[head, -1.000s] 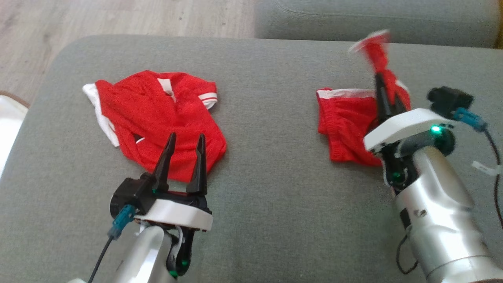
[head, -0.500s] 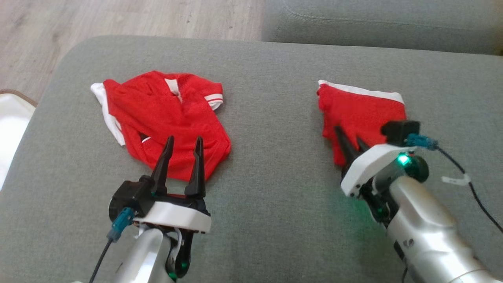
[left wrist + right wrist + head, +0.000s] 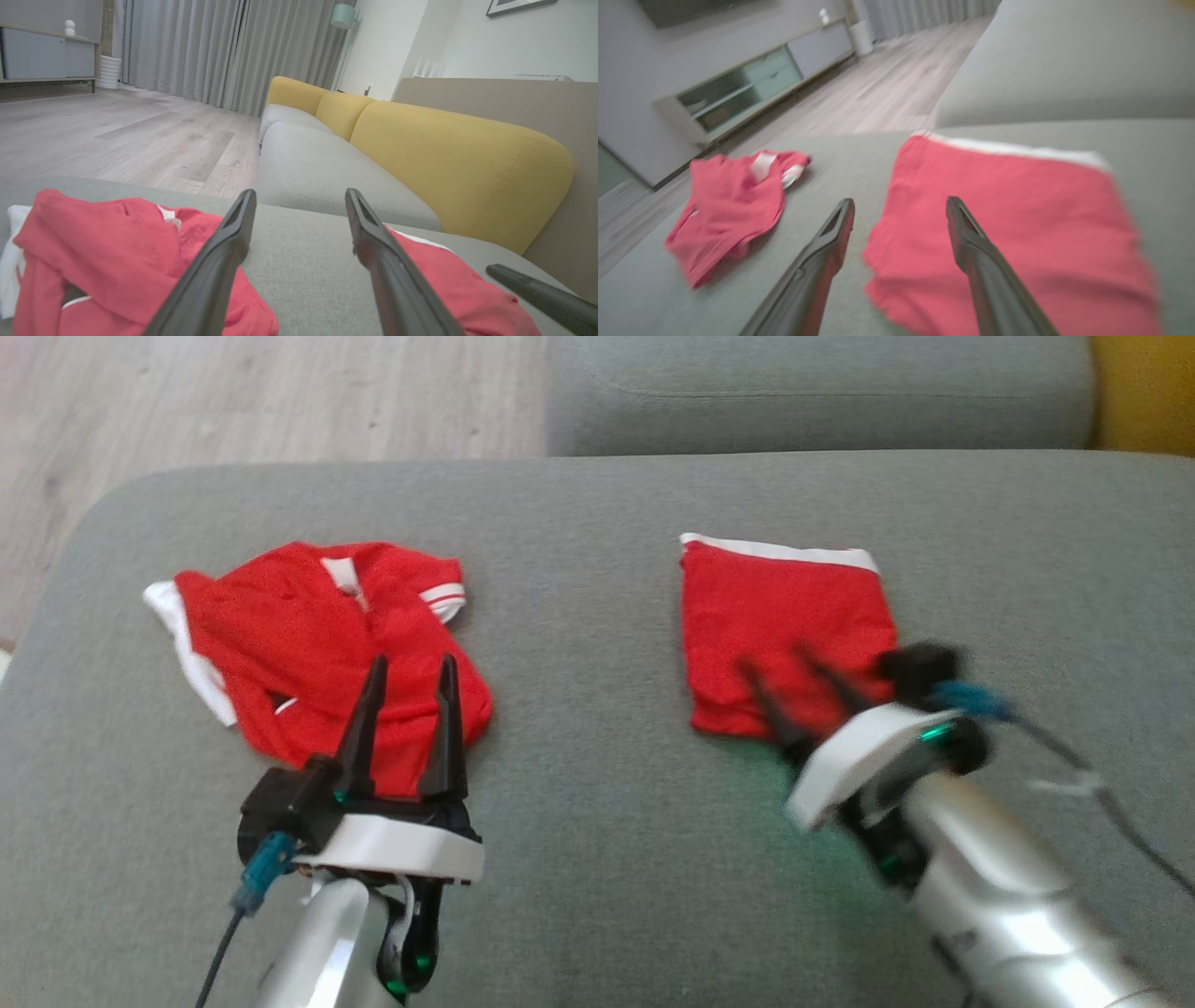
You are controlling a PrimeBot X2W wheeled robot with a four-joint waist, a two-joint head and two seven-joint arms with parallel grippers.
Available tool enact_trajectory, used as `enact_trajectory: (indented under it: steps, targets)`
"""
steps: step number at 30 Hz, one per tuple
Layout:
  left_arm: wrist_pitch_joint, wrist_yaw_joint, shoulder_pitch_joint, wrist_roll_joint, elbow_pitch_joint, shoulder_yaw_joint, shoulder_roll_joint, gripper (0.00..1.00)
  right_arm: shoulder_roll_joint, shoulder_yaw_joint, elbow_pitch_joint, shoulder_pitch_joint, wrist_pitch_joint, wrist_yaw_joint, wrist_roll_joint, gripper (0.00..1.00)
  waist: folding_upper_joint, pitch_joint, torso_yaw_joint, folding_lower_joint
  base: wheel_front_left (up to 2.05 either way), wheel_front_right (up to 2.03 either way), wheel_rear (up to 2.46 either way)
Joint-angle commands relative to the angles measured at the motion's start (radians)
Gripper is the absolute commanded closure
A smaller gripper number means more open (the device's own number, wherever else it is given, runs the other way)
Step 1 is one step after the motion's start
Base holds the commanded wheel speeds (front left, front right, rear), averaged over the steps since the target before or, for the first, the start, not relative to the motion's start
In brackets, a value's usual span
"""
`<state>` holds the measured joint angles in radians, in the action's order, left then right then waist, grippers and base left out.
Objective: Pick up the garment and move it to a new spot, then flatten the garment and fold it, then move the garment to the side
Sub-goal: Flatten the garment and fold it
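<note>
Surface: a wide grey cushion [image 3: 597, 616], with wood floor [image 3: 233, 401] beyond its far-left corner and yellow sofa backs [image 3: 448, 158] off to one side.
Garment in hand: red shorts [image 3: 784, 616] lie on the right half of the cushion, well apart from its near edge. They form a flat, roughly square layer, with the white side stripe along the far side.
Other cloth: a red jersey [image 3: 317, 635] sits crumpled on the left half, close to the left edge and well apart from the shorts.
Right gripper [image 3: 773, 660]: the fingers are spread and hold nothing, and the tips are at the shorts' near edge. Motion blur hides whether they touch the cloth.
Left gripper [image 3: 412, 663]: it is spread and empty, hanging over the near side of the jersey.
Stage, as a judgement: the shorts look flattened and folded, so carrying them to the side seems to be what remains.
Handling: the fabric is light, thin and limp, so it will sag and could unfold if lifted by a single layer. It is not fragile and not slippery on the cushion's weave.
Where to grip: pinch every layer together at the near edge or a near corner, or take the thicker waistband hem. Sliding it low over the cushion should keep the fold.
Risk: catching only the top layer would open the fold.
</note>
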<state>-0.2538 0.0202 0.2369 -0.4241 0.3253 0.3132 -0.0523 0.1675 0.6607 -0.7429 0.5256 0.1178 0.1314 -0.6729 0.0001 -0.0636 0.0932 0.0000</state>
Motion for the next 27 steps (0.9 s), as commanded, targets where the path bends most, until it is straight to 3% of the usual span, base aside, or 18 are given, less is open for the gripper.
enact_trajectory:
  steps: [1, 3, 8, 11, 15, 20, 27]
  targets:
    - [-0.008, -0.002, 0.026, -0.001, -0.041, -0.042, -0.014, 0.00, 0.025, -0.038, 0.024, 0.039, 0.055, -0.001, 0.024, 0.00, -0.0001, 0.009, -0.022, 0.0000, 0.00, 0.00, 0.00]
    - [-0.008, -0.001, 0.026, 0.000, -0.046, -0.046, -0.014, 0.00, 0.035, -0.073, 0.020, 0.044, 0.084, -0.001, 0.048, 0.00, -0.0001, 0.011, -0.030, 0.0000, 0.00, 0.00, 0.00]
    - [-0.008, 0.005, 0.027, 0.019, -0.067, -0.064, -0.014, 0.00, 0.042, -0.341, 0.076, 0.023, 0.142, -0.001, 0.230, 0.00, -0.0001, 0.010, -0.071, 0.0000, 0.00, 0.00, 0.00]
    - [-0.008, 0.012, 0.024, 0.036, -0.071, -0.073, -0.014, 0.00, -0.001, -0.486, 0.186, -0.044, 0.143, -0.001, 0.348, 0.00, -0.0001, 0.004, -0.085, 0.0000, 0.00, 0.00, 0.00]
    - [-0.008, 0.026, 0.007, 0.058, -0.072, -0.083, -0.010, 0.00, -0.075, -0.604, 0.300, -0.170, 0.144, -0.001, 0.466, 0.00, -0.0001, -0.001, -0.094, 0.0000, 0.00, 0.00, 0.00]
    - [-0.008, 0.041, -0.026, 0.081, -0.066, -0.097, -0.004, 0.00, -0.114, -0.665, 0.362, -0.276, 0.144, -0.001, 0.499, 0.00, -0.0001, -0.005, -0.100, 0.0000, 0.00, 0.00, 0.00]
    - [-0.008, 0.054, -0.038, 0.099, -0.068, -0.105, 0.000, 0.00, -0.117, -0.645, 0.385, -0.301, 0.144, -0.001, 0.473, 0.00, -0.0001, -0.013, -0.099, 0.0000, 0.00, 0.00, 0.00]
